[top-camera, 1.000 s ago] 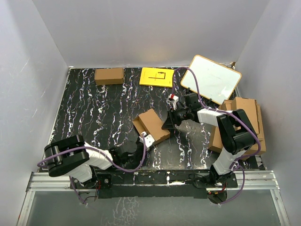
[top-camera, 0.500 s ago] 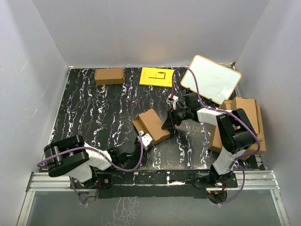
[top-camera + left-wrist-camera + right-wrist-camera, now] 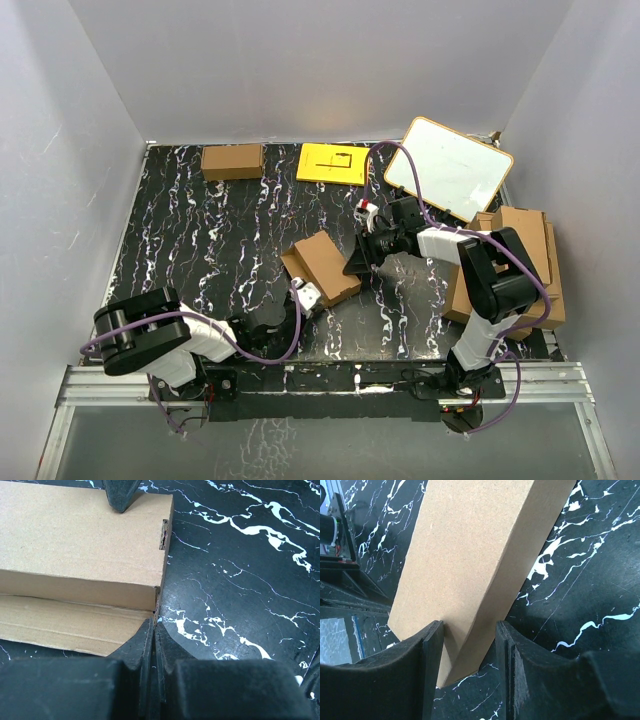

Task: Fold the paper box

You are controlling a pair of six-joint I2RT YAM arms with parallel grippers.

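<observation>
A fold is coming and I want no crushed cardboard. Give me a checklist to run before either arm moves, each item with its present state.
1. Left gripper shut: ok.
2. Left gripper's tip at the paper box's near corner: ok.
3. Right gripper astride the box's other long side: ok.
4. Right fingers clamping the box: cannot tell.
5. Near flap folded up: not ok, it lies flat on the table.
</observation>
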